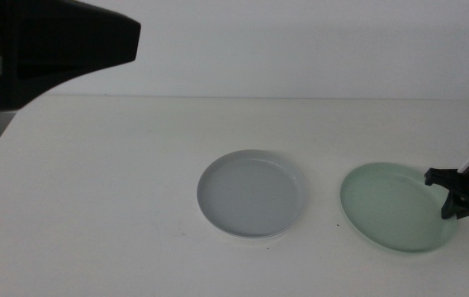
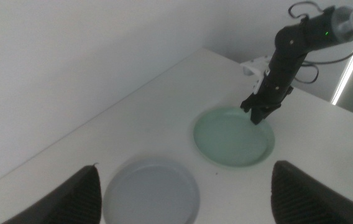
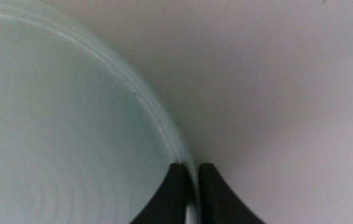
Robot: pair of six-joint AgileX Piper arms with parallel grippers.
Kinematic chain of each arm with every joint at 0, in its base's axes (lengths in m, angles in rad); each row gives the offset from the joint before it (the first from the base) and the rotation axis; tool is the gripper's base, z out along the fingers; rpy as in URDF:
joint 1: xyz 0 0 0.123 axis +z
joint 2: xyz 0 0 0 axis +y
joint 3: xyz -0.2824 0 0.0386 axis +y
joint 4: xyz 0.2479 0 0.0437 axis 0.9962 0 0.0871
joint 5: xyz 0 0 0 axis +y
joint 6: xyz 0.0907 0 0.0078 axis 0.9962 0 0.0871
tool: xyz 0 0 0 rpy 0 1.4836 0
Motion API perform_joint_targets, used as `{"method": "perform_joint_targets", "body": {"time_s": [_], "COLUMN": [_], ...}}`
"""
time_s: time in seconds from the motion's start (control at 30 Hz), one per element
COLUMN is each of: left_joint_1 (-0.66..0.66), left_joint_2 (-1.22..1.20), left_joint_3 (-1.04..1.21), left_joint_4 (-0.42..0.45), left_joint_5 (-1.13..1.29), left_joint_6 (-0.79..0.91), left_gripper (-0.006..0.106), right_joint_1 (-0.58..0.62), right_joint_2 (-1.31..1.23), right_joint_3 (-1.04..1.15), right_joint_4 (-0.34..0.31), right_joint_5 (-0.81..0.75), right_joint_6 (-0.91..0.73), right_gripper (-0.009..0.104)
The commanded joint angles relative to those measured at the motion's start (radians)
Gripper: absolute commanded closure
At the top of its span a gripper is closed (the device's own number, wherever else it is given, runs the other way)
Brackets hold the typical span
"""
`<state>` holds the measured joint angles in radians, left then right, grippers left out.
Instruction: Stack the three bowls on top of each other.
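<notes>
Mint bowl [image 1: 391, 206] beside grey bowl [image 1: 251, 195], R end effector [image 1: 459, 195] on rim.

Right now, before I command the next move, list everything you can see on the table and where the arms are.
grey bowl: one, grey inside with a white rim showing around it, flat on the table near the middle; whether a white bowl sits under it cannot be told.
green bowl: one, pale mint green, on the right side of the table, apart from the grey bowl, its right edge seeming slightly lifted.
table: one, white, with a white wall behind.
right gripper: dark, at the table's right side, jaws closed on the green bowl's right rim.
left gripper: dark, jaws apart, held high above the table, left of the grey bowl, touching nothing; its arm shows at the middle view's upper left.
</notes>
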<state>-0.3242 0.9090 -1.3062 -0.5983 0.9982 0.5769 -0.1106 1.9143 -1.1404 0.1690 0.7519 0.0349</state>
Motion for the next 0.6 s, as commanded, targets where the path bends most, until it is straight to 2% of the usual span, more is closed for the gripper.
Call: {"method": "perform_joint_targets", "body": {"time_s": [0.0, 0.23, 0.4, 0.57], "left_joint_1": [-0.005, -0.005, -0.005, -0.005], "left_joint_2": [0.001, 0.001, 0.001, 0.001], "left_joint_3": [0.003, 0.003, 0.003, 0.003], "left_joint_4": [0.005, 0.005, 0.005, 0.005], "left_joint_5": [0.007, 0.007, 0.007, 0.007], "left_joint_6": [-0.005, -0.005, -0.005, -0.005], "left_gripper": [0.007, 0.007, 0.007, 0.007], "right_joint_1": [-0.008, 0.049, 0.183, 0.328], "right_joint_2": [-0.015, -0.155, -0.146, -0.08], "right_joint_3": [-0.003, -0.156, -0.362, -0.483], "right_joint_4": [-0.028, -0.029, -0.022, 0.002], "right_joint_5": [0.017, 0.149, 0.264, 0.278], "right_joint_6": [-0.006, 0.034, 0.073, 0.107], "right_gripper": [0.097, 0.097, 0.097, 0.097]}}
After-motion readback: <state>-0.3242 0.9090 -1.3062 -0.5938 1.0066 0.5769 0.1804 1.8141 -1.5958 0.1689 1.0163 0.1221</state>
